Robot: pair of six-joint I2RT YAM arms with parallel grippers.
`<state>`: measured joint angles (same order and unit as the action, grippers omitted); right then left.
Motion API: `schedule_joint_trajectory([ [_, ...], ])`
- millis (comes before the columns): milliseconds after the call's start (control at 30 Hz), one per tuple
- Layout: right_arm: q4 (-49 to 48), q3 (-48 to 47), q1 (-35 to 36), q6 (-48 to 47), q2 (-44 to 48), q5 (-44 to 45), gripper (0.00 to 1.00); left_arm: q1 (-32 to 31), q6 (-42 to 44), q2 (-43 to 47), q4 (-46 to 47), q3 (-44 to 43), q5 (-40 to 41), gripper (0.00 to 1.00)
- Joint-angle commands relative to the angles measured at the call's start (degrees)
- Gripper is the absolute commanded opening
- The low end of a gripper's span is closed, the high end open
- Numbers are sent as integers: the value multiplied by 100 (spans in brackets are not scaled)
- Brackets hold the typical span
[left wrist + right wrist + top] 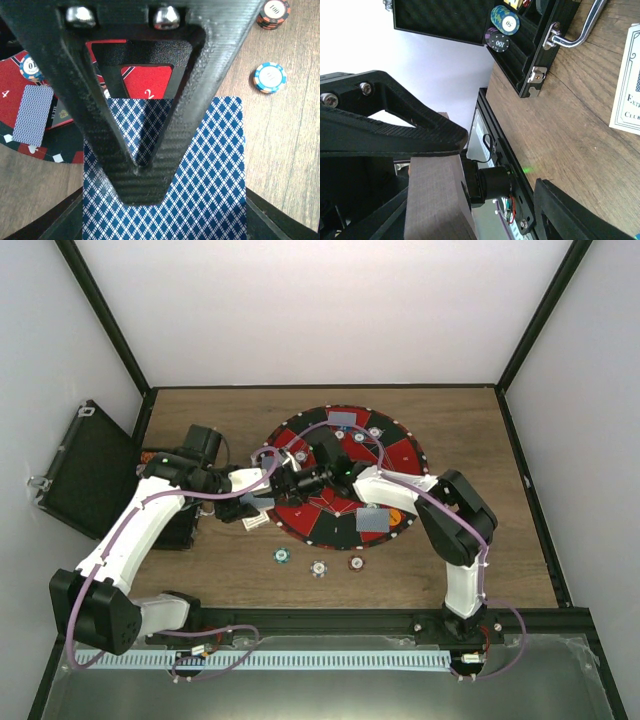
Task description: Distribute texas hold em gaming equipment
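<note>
White walls close in a wooden table [460, 440] edged with a black frame. A round red-and-black mat [400, 455] lies toward the far middle of the table, and an open black case [85, 470] leans at the far left.

The left arm reaches in from the left. The left gripper [144, 192] is clenched on a deck of cards [215, 165] with blue diamond backs, held flat above the mat's left edge. The right arm comes across the mat from the right, and the right gripper [502, 165] is just beside the left one. Its jaws stand apart. A blurred grey-brown flat piece [437, 200] sits against one finger, and I cannot tell what it is or whether it is gripped.

One single card [342, 418] lies face down at the far side of the mat. Another card [372, 519] lies at the near right side, with an orange disc [397, 514] just to its right. Three small chips [374, 432] rest on the mat near the far card.

Three more chips lie in a loose row on bare wood near the mat's near edge: a green one [283, 556], a pale blue one [318, 568] and a dark red one [356, 563]. A few chips [505, 20] sit inside the case. A white printed card [627, 80] lies on the wood between the case and the mat.
</note>
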<state>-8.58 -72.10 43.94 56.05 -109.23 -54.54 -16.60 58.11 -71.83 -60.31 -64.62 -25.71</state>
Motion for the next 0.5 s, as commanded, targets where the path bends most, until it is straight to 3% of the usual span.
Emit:
schedule_joint_trajectory([
  [0, -67, 319, -196, -88, 81, -54, 58, 6, 60, 80, -14, -243, -170, 4],
  [467, 324, 593, -448, -418, 442, 145, 51, 0, 85, 99, -32, -235, -153, 4],
])
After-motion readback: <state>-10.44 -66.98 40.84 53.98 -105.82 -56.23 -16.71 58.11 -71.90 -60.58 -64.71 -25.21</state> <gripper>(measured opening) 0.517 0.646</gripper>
